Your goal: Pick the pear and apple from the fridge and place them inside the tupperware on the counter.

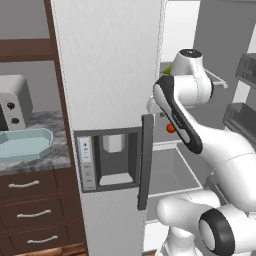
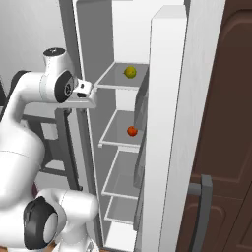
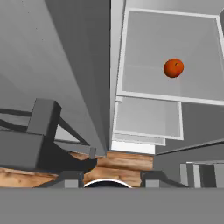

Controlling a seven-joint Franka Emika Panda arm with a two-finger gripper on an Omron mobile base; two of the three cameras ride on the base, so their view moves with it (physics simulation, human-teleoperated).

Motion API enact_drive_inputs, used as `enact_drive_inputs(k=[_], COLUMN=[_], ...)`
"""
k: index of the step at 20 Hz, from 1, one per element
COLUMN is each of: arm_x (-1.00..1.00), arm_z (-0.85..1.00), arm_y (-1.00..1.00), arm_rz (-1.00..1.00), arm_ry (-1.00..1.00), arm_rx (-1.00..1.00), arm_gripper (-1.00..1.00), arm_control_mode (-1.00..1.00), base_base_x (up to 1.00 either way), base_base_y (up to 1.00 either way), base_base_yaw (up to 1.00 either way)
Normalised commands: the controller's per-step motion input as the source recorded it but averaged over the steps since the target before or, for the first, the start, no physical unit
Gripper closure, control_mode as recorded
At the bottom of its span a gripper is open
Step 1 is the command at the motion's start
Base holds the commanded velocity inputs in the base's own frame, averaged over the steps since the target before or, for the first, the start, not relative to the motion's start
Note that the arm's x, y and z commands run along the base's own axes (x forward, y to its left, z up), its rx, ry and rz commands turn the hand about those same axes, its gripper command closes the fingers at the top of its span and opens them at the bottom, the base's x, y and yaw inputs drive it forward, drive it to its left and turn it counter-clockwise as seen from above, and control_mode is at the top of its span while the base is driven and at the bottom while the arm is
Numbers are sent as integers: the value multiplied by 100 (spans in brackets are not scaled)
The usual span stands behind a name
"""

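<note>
Apple [image 3: 173, 68] sits alone on a fridge [image 1: 110, 75] shelf ahead of my gripper [image 3: 111, 177]; the pear [image 2: 130, 72] rests one shelf higher. My fingers stand apart. I should centre on the apple, then descend straight, clear of the shelf edge.

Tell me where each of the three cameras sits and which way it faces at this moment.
Left base view: behind the arm's left, facing the white-grey fridge, the pale blue octagonal tupperware and the grey marbled counter; white arm at right.
Right base view: behind the arm's right, facing the fridge shelves with the yellow-green pear and red-orange apple; arm at left.
Hand view: on the hand, looking down the fridge shelves at the apple; gripper at bottom.
All three views share the apple.
</note>
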Motion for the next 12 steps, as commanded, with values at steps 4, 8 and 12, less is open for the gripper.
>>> enact_drive_inputs(k=[4,8,12], arm_x=[-27,-36,-26], arm_z=[-2,-12,-21], arm_y=[0,-24,-24], arm_rz=[-9,-80,-100], arm_ry=[-15,-12,0], arm_rx=[0,40,43], arm_gripper=[-100,-100,-100], arm_control_mode=[-100,-100,-100], base_base_x=[0,0,0], base_base_y=[0,0,0], base_base_yaw=[0,0,0])
